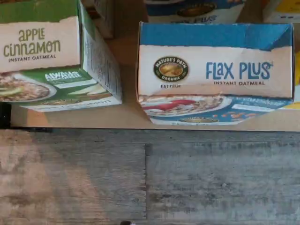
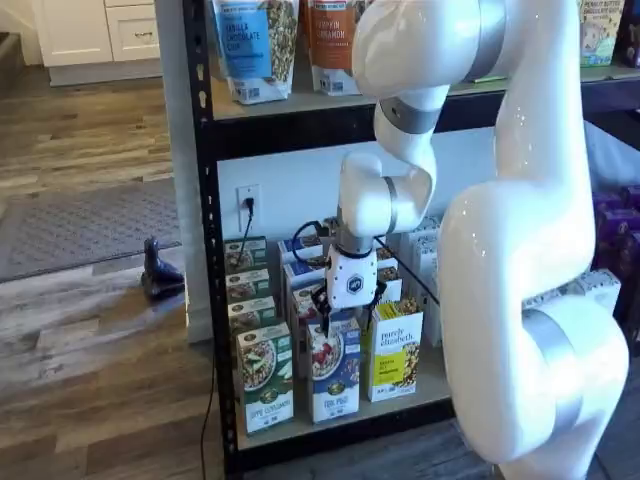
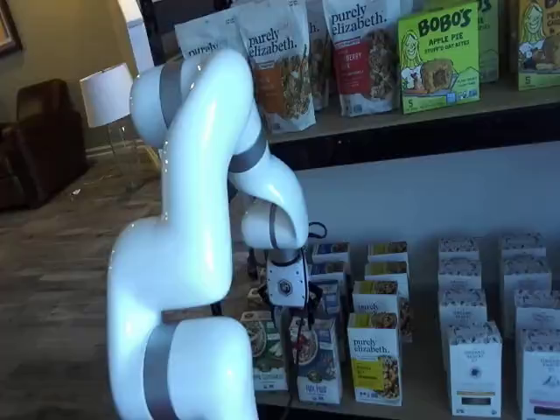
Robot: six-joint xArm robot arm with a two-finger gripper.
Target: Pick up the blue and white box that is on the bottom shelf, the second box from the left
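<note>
The blue and white box (image 1: 215,70) reads "Flax Plus" and stands at the front of the bottom shelf (image 1: 126,117), between a green-and-white carton (image 1: 42,56) and a yellow-and-white one (image 2: 395,350). The box shows in both shelf views (image 2: 335,375) (image 3: 317,363). My gripper (image 2: 345,318) hangs just above the box's top, pointing down, with its black fingers (image 2: 323,312) apart and nothing in them. It also shows in a shelf view (image 3: 291,317), over the same box. The wrist view shows no fingers.
More cartons stand in rows behind the front ones. White boxes (image 3: 472,363) fill the shelf to the right. Granola bags (image 2: 255,40) sit on the upper deck. A black perforated upright (image 2: 205,250) bounds the left side. Wood floor (image 1: 140,178) lies before the rack.
</note>
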